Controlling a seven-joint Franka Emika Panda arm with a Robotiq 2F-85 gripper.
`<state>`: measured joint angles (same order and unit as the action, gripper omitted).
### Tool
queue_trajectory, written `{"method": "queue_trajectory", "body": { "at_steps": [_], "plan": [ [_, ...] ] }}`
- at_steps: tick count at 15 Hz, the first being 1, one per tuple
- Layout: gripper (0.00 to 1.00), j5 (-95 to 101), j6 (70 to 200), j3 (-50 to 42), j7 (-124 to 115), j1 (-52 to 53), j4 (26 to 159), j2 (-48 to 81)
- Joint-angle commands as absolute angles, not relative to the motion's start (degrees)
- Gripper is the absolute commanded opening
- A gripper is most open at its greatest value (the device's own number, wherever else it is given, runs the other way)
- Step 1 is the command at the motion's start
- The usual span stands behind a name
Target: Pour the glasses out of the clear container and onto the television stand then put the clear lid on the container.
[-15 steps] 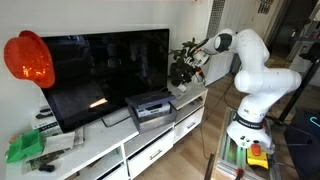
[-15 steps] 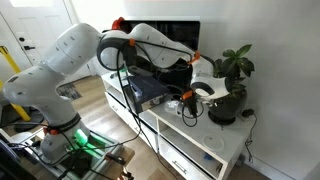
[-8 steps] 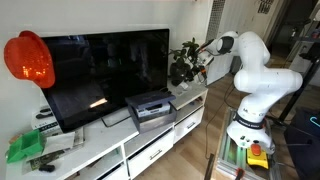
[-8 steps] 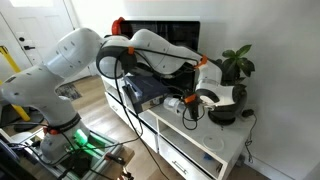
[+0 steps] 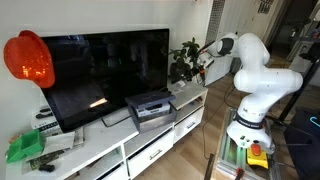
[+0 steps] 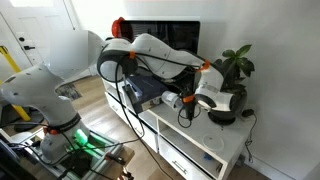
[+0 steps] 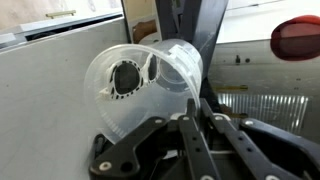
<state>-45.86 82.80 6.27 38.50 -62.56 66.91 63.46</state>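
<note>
Clear container [image 7: 145, 85] is tipped on its side above the right end of the television stand [image 6: 205, 150], near the potted plant [image 6: 232, 75]. Gripper [image 7: 187, 100] is clamped on its wall. Tilt looks like a pour. Dark item [image 7: 125, 77] inside, likely glasses, not out yet.

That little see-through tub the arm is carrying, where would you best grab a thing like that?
Grip the clear container on its round side wall, coming from the side, as the gripper seems to now. It is a small smooth tub, held tipped over, and a pinch across the wall leaves its mouth unblocked for pouring.
</note>
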Motion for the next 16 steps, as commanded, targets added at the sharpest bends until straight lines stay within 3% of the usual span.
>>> {"method": "queue_trajectory", "body": {
  "at_steps": [1,11,16],
  "plan": [
    [0.02,-53.02,77.69,7.25,36.01,-64.26,64.23,67.49],
    [0.02,-72.89,69.76,6.53,25.85,-64.3,61.67,74.16],
    [0.02,-71.7,67.07,2.83,24.17,-62.54,57.84,75.91]
  ]
}}
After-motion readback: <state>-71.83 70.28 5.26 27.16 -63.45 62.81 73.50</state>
